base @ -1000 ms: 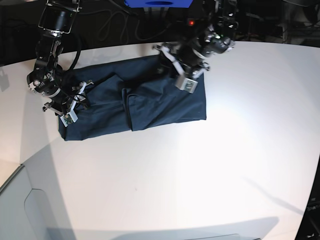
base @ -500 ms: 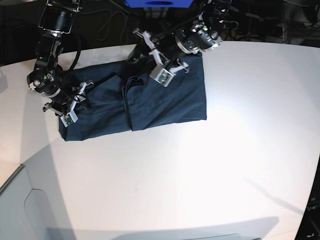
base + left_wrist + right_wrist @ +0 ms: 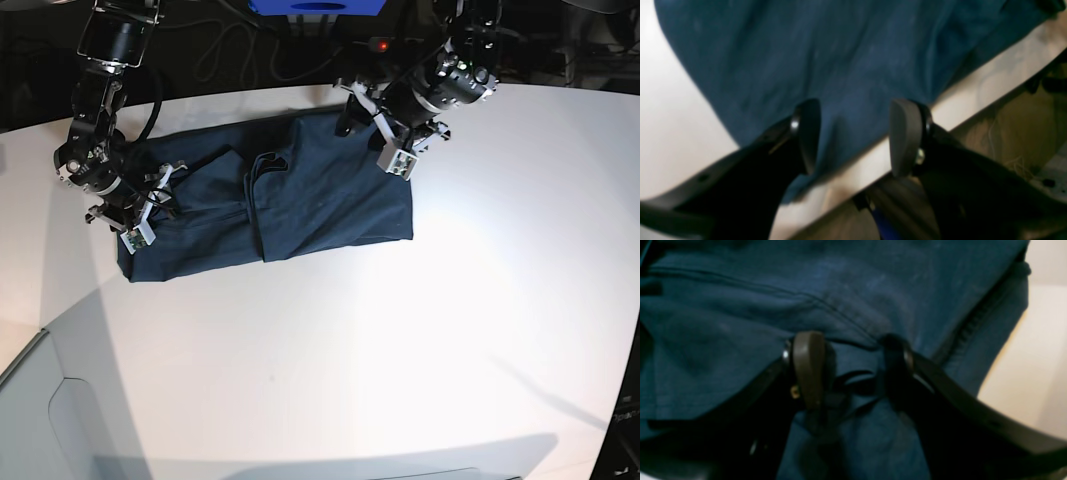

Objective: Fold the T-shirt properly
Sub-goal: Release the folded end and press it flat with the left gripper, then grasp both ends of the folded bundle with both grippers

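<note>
Dark navy-blue cotton T-shirt [image 3: 290, 205] lies on white surface [image 3: 400, 340], folded into a long band with one flap over its middle. Left pincer [image 3: 853, 136] released above shirt's far edge. Right pincer [image 3: 848, 373] spread, fabric bunched between; grasp uncertain. Crosswise folds remain.

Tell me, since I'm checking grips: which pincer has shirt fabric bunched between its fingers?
The right pincer, at the T-shirt's left end in the base view. The left pincer stands open, nothing between its fingers.
</note>
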Tool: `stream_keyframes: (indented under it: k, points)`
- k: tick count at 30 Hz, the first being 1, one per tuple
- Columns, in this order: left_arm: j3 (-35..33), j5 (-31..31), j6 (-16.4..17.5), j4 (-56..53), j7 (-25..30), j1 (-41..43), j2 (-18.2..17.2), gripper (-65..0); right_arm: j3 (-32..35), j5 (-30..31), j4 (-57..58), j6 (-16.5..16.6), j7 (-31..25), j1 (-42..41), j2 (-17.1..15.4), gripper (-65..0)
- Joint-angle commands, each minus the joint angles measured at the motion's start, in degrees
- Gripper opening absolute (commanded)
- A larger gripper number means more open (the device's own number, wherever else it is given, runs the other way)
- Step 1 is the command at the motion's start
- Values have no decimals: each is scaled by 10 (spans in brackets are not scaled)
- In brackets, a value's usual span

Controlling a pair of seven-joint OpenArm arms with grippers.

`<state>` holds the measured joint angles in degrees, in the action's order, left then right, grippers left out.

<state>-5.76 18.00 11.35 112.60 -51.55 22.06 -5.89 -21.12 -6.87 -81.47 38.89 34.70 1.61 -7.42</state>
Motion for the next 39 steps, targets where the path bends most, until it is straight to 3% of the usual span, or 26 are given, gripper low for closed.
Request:
stream_keyframes:
  k: [1, 4, 11, 13, 23, 27, 32, 39]
  points:
    - [-22, 10, 3, 9, 10, -6, 4, -333, 2, -22, 2, 11, 26, 2, -1, -391]
    - [-76, 7, 2, -2, 10, -46, 13, -333, 2, -22, 2, 11, 26, 2, -1, -391]
    - [-173, 4, 2, -161, 12, -145, 73, -333, 2, -22, 2, 11, 26, 2, -1, -391]
    - [-202, -8, 2, -185, 12, -174, 77, -333, 2, -22, 2, 11, 26, 2, -1, -391]
    - [-221, -9, 2, -125, 12, -197, 73, -333, -23, -21, -51, 11, 31, -1, 0, -373]
    - [-175, -9, 2, -61, 11, -174, 36, -333, -54, -21, -104, 11, 31, 6, 4, -270]
    - [-21, -9, 7, -42, 11, -123, 8, -331, -69, -21, -129, 11, 31, 5, 2, -126]
    - [156, -9, 8, -39, 11, -102, 10, -331, -70, -22, -104, 11, 31, -7, -10, -117]
